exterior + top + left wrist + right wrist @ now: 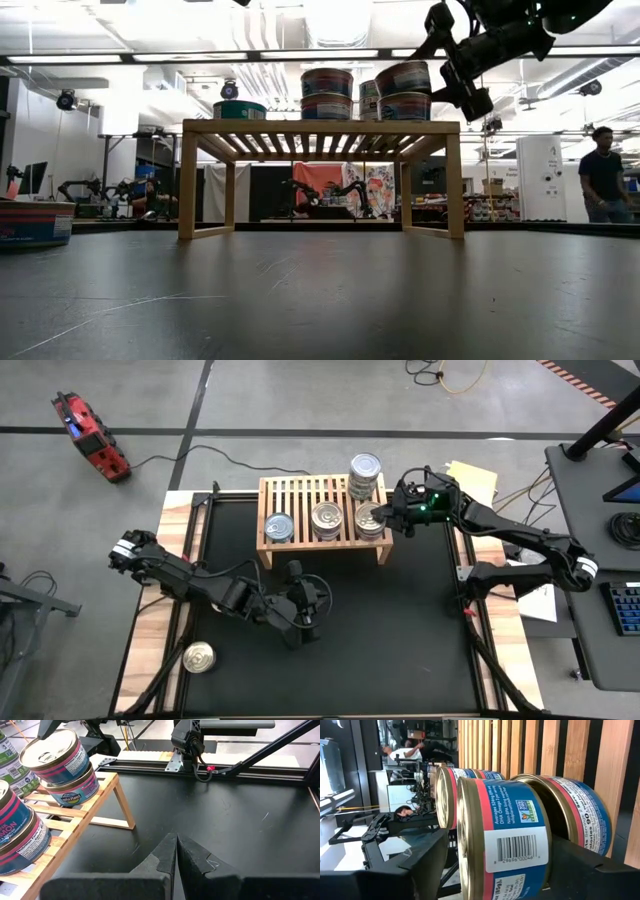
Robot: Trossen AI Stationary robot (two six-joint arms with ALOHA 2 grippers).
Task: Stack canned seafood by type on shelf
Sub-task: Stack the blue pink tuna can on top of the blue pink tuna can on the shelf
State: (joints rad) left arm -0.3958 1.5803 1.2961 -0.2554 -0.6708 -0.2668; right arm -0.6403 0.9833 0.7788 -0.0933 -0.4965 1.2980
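The light-wood shelf (320,510) stands at the table's far middle. Tins sit on its slatted top: one tin (279,527) at the left, a stack of two (327,518) in the middle, another stack of two (371,518) at the right front and a taller stack (365,473) behind it. My right gripper (386,520) is open and level. Its fingers stand above and below the right front stack's top tin (505,835), which rests on the tin below (580,805). My left gripper (176,855) is shut on nothing, above the mat in front of the shelf.
A single tin (198,657) stands on the table's near left corner, also at the left of the low view (35,220). The black mat (400,630) lies bare in front of the shelf. A person (603,175) stands in the room beyond the table.
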